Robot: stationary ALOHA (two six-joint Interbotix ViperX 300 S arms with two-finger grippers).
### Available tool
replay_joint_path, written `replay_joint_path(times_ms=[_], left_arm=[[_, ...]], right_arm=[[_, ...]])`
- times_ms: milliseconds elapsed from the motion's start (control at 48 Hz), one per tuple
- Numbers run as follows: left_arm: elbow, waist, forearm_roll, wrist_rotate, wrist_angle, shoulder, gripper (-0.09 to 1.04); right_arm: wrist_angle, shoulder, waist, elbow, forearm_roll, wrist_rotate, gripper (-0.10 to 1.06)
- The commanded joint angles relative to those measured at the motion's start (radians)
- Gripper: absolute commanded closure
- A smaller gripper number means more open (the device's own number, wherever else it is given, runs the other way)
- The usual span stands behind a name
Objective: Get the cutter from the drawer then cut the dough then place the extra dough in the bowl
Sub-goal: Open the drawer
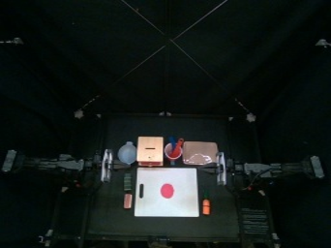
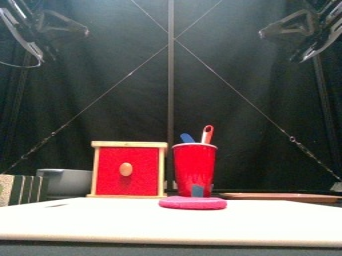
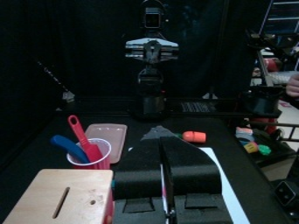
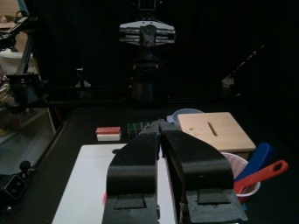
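Observation:
A red dough disc (image 1: 167,189) lies flat on the white cutting board (image 1: 145,205) at the table's front; the front view shows the dough (image 2: 193,203) low and near. Behind the board stands the pale wooden box (image 1: 151,150) with its red drawer front (image 2: 128,170) pushed in. No cutter shows. The blue-grey bowl (image 1: 127,152) sits left of the box. My left gripper (image 1: 106,167) hangs shut and empty off the board's back left corner. My right gripper (image 1: 223,167) hangs shut and empty off its back right corner.
A red cup (image 1: 173,150) with a blue and a red toy knife stands right of the box, and the pink tray (image 1: 203,149) lies beyond it. Two small toys lie left of the board, and an orange one (image 1: 204,205) right of it.

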Motion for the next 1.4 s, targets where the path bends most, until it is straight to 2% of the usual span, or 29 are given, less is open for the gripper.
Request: replay_joint_path(times_ms=[21, 250, 438, 542, 646, 875, 1083, 1396], left_arm=[[-0.029, -0.003, -0.012, -0.009, -0.011, 0.061, 0.97], [-0.057, -0.032, -0.069, -0.008, -0.074, 0.124, 0.96], [-0.026, -0.037, -0.166, -0.008, -0.094, 0.153, 0.96], [-0.002, -0.04, -0.202, -0.008, -0.104, 0.155, 0.96], [0.026, -0.044, -0.219, -0.009, -0.12, 0.155, 0.96], [0.048, -0.069, -0.265, -0.009, -0.13, 0.155, 0.96], [0.058, -0.078, -0.336, -0.011, -0.13, 0.158, 0.96], [0.074, -0.103, -0.451, -0.012, -0.133, 0.16, 0.96]], right_arm=[[-0.011, 0.054, -0.028, -0.021, 0.003, 0.005, 0.97], [-0.04, 0.305, -0.117, -0.156, -0.005, 0.005, 0.95], [-0.155, 0.569, -0.17, -0.302, -0.021, -0.011, 0.95], [-0.239, 0.712, -0.196, -0.379, -0.058, -0.014, 0.95], [-0.314, 0.854, -0.23, -0.466, -0.126, -0.012, 0.95], [-0.334, 1.097, -0.264, -0.678, -0.23, -0.003, 0.95], [-0.311, 1.239, -0.276, -0.795, -0.255, -0.002, 0.95], [-0.279, 1.304, -0.314, -0.831, -0.25, -0.005, 0.95]])
